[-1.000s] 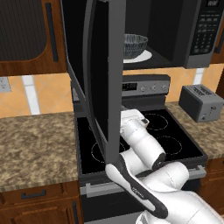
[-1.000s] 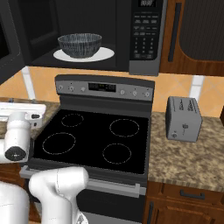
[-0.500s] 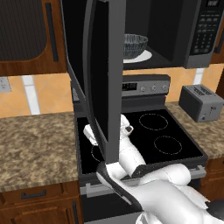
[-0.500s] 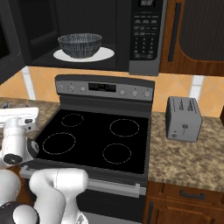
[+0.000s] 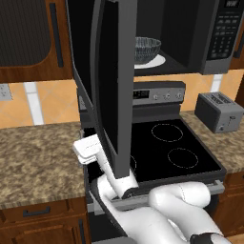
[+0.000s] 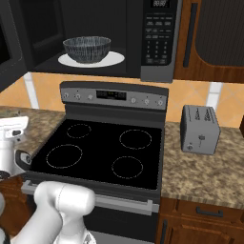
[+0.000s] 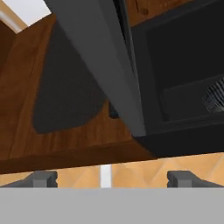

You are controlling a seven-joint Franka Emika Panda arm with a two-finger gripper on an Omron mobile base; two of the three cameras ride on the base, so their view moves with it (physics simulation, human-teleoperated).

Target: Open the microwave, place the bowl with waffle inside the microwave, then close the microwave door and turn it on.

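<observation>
The gripper (image 7: 112,178) gapes wide, holding nothing — pointed up at the microwave door (image 5: 112,86), swung open. At two o'clock, the bowl (image 6: 87,49) sits inside the microwave (image 6: 143,40) (on its white plate).

A glossy white robot arm (image 5: 167,209) is showing rounded, bulbous link shells joined by dark grey to black bands at the joints. A blocky white hand (image 5: 87,147) is capping its end. The pincer (image 7: 111,178) is showing two small, square, dark grey finger tips (image 7: 41,178).
</observation>
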